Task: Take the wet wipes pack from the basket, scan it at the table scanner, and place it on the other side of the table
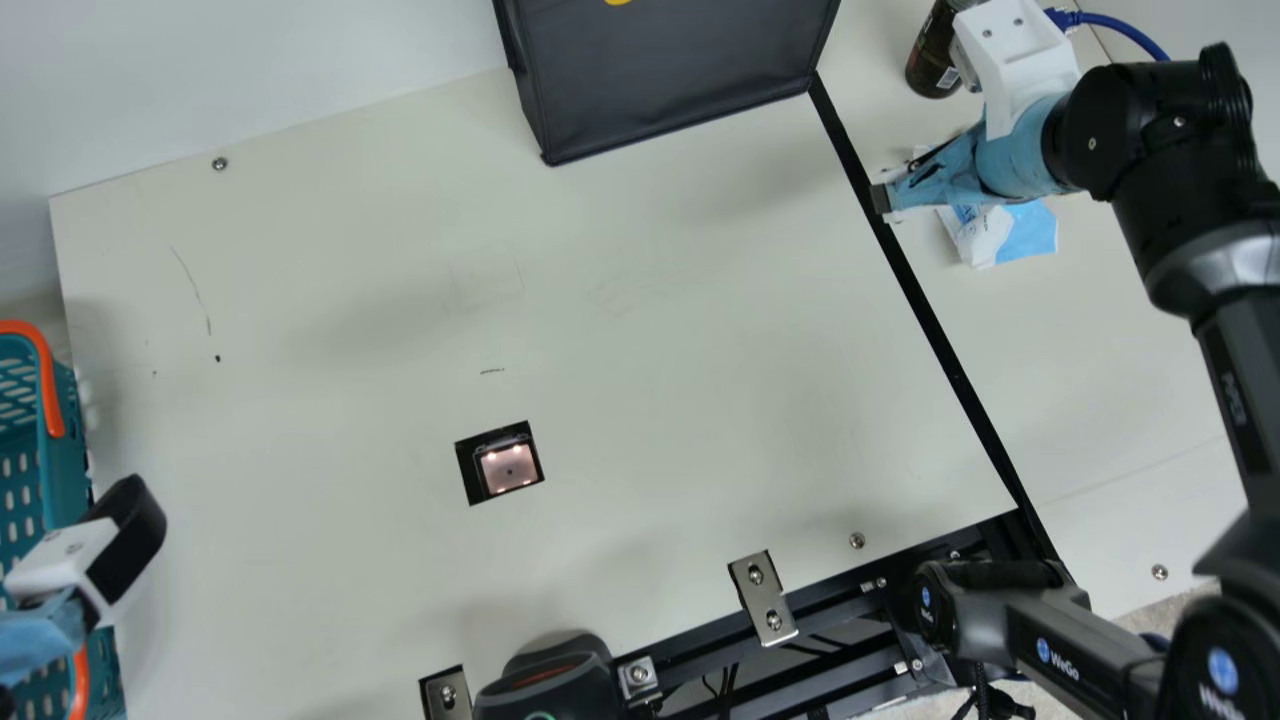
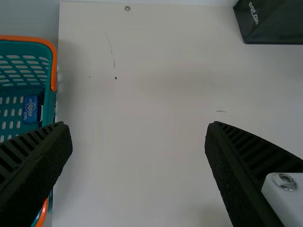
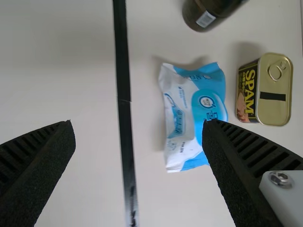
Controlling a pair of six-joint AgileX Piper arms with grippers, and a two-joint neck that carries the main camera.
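Observation:
The white and blue wet wipes pack (image 1: 1025, 232) lies flat on the right side of the table, beyond the black strip. My right gripper (image 1: 882, 198) is above the table close to the pack, partly covering it in the main view. In the right wrist view the open right gripper (image 3: 139, 126) holds nothing, and the wipes pack (image 3: 191, 116) lies below, nearer one finger. At the table's left edge, my left gripper (image 1: 128, 525) hangs by the teal basket (image 1: 65, 440); the left wrist view has the left gripper (image 2: 138, 130) open and empty beside the basket (image 2: 51, 106). The scanner window (image 1: 508, 467) glows in the tabletop.
A black bag (image 1: 670, 80) stands at the back. Near the wipes pack are a dark bottle (image 1: 932, 60) and a SPAM can (image 3: 274, 90). A small blue pack (image 2: 31, 109) is in the basket. A handheld device (image 1: 548, 685) and metal brackets line the front edge.

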